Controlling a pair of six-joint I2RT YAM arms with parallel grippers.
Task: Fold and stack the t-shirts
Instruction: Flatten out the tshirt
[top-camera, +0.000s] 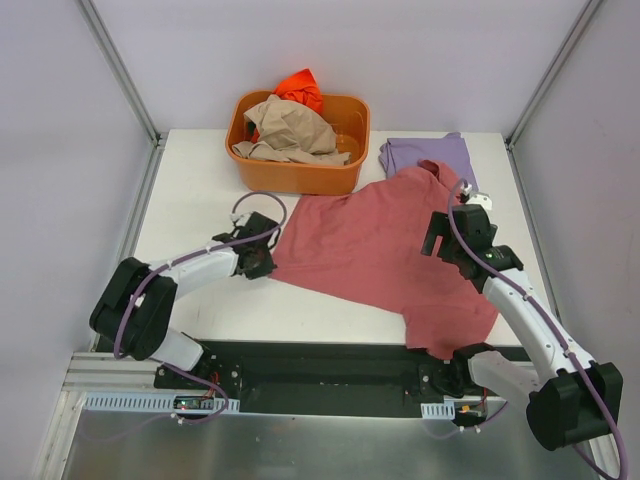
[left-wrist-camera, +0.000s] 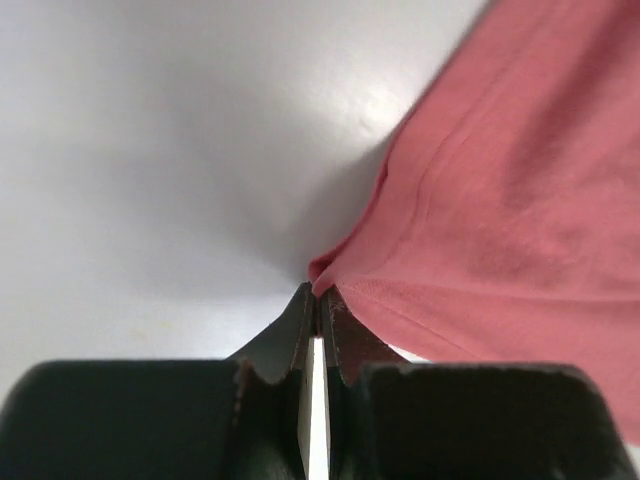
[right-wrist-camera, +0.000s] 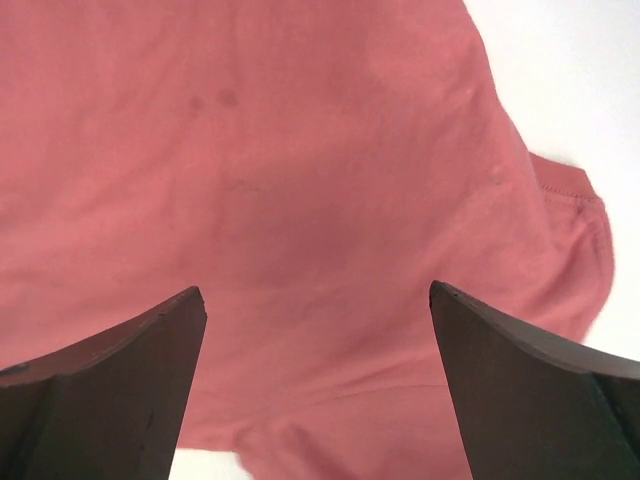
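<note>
Left gripper (left-wrist-camera: 318, 298), pressed together, seems to pinch the red shirt (top-camera: 370, 250) at its left corner; right gripper (right-wrist-camera: 315, 300) hangs spread above it.

Colour reference for my workspace:

- The rose-red t-shirt (top-camera: 380, 245) is one plain dusty shade, with no print.
- The lavender t-shirt (top-camera: 425, 155) is plain purple.
- The tub (top-camera: 300, 178) is orange.
- The tan shirt (top-camera: 292, 130) and the bright orange shirt (top-camera: 302, 90) are unpatterned.
- The table (top-camera: 195, 200) is white.
- My left gripper (left-wrist-camera: 318, 295) and right gripper (right-wrist-camera: 315, 295) are black.
- My arm links (top-camera: 200, 265) are white and the cables (top-camera: 258, 195) are purple.
</note>
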